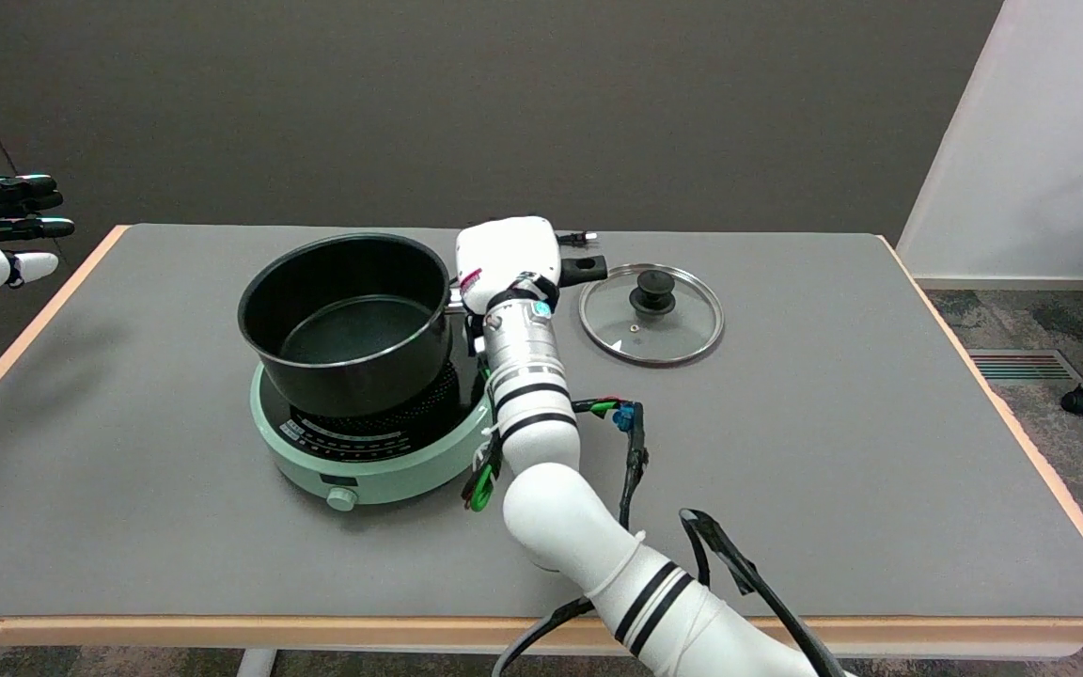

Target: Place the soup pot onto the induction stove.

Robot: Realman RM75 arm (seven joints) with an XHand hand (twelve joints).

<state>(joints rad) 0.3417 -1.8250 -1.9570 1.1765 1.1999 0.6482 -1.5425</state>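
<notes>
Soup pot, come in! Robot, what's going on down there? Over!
Right hand gripping the soup pot by its handle. Pot over the induction stove, seemingly tilted, not settled flat. Glass lid lies apart, right of the stove. Nothing blocking.

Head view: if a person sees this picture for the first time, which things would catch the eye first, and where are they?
First comes the black soup pot, left of centre on the mint-green induction stove. Next is the right hand, white, at the pot's right side over its handle; the fingers are hidden, so the hold itself cannot be seen. To the right, a glass lid lies flat on the grey table.
</notes>
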